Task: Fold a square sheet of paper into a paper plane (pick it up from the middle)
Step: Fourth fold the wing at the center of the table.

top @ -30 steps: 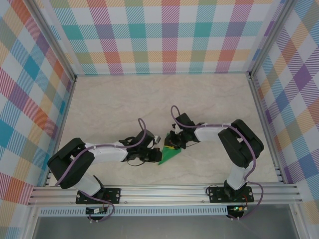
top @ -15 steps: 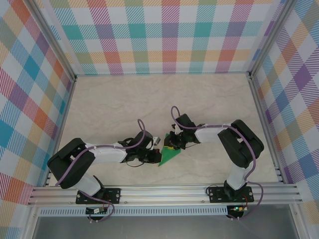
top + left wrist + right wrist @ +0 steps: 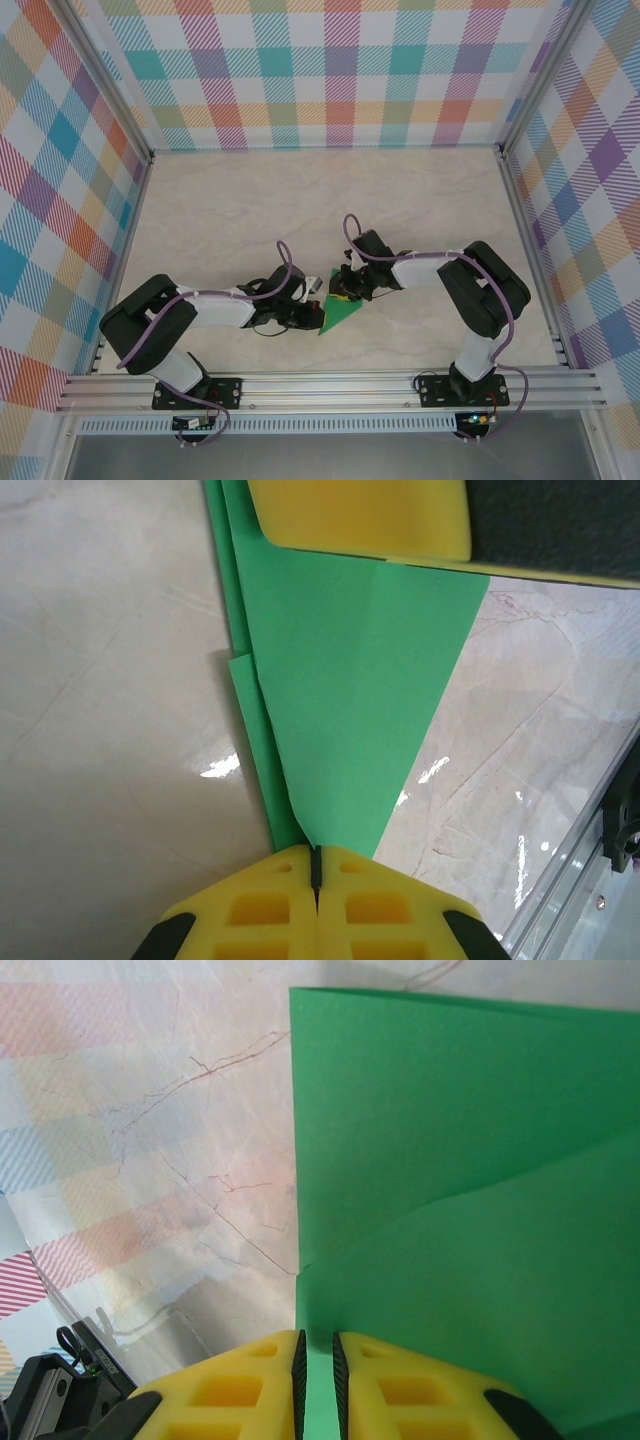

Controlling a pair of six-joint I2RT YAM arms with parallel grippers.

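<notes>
The square sheet of paper (image 3: 338, 314) is a folded bright green triangle lying on the marble table between both arms. In the left wrist view the green paper (image 3: 360, 680) has its top flap rising to my left gripper (image 3: 316, 865), which is shut on that flap's narrow end. My left gripper (image 3: 319, 311) sits at the paper's left edge. My right gripper (image 3: 345, 293) rests on the paper's far end; one of its yellow fingers (image 3: 360, 515) lies on the sheet. From the right wrist, its jaws (image 3: 317, 1355) stand a narrow slit apart over the flat paper (image 3: 470, 1160).
The aluminium rail (image 3: 330, 385) at the table's near edge lies on the near side of the paper. Bare marble table (image 3: 330, 210) stretches toward the far wall. Checked walls enclose the left, back and right sides.
My left gripper's jaws have closed the last bit onto the paper flap. The paper and my right gripper have stayed in place.
</notes>
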